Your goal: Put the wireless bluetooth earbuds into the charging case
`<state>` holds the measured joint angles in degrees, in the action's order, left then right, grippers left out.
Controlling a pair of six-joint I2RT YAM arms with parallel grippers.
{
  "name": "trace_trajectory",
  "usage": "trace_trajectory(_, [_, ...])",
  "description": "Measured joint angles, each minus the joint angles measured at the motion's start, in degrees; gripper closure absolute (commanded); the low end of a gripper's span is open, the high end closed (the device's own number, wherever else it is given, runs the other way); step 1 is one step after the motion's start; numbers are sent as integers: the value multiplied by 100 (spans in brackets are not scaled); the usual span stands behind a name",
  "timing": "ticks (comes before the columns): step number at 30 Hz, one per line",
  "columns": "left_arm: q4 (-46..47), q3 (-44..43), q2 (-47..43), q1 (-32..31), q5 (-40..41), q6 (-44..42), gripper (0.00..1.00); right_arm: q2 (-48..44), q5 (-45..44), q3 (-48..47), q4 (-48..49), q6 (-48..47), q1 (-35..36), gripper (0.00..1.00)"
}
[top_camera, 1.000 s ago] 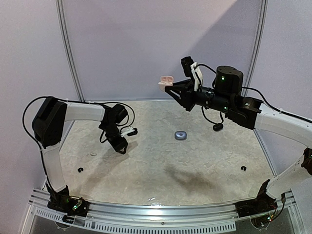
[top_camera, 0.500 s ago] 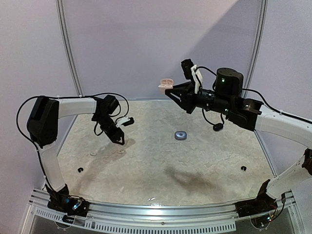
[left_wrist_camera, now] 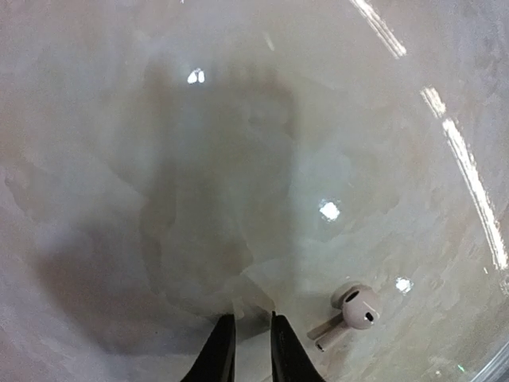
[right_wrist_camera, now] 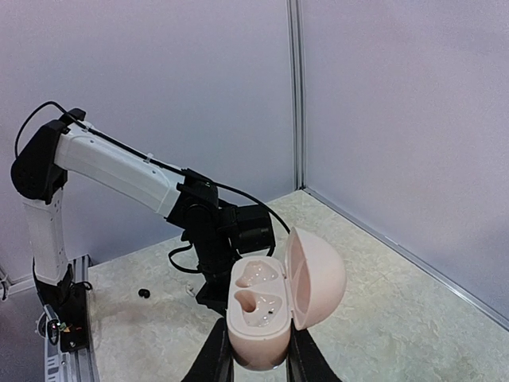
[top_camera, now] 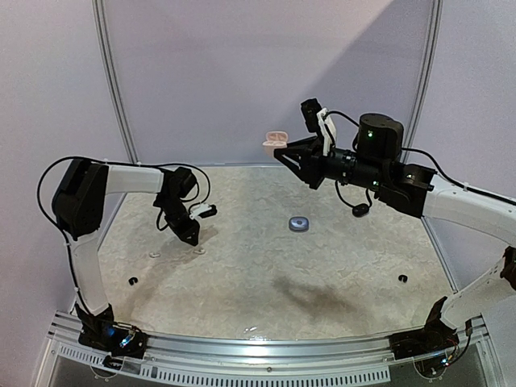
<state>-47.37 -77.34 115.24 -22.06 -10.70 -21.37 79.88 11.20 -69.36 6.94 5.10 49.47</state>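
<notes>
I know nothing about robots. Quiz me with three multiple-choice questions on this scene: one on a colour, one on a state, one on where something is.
1. What colour is the case the right gripper holds? A pink; B black; C green.
2. Its lid is: A shut; B missing; C open.
3. Where is the white earbud? A inside that case; B on the table beside the left gripper; C on the lid.
Answers: A, the wrist view shows pink; C, the lid stands hinged back; B, the left wrist view shows it there.
</notes>
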Motion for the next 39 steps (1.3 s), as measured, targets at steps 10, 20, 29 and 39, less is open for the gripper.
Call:
trace_trajectory(10, [13,302,-201,-55,-83,-2,83,0,2,48,2,2,0,99])
trace_trajectory(20, [-192,474,-317,-197,-225,0,83,0,2,50,2,0,0,99])
trace_trajectory(29, [-306,557,-380,-297,-304,22,78,0,2,66,7,-2,0,99])
trace_trajectory(39, [-610,573,-470,-428,-179,61,69,0,2,87,9,-2,0,99])
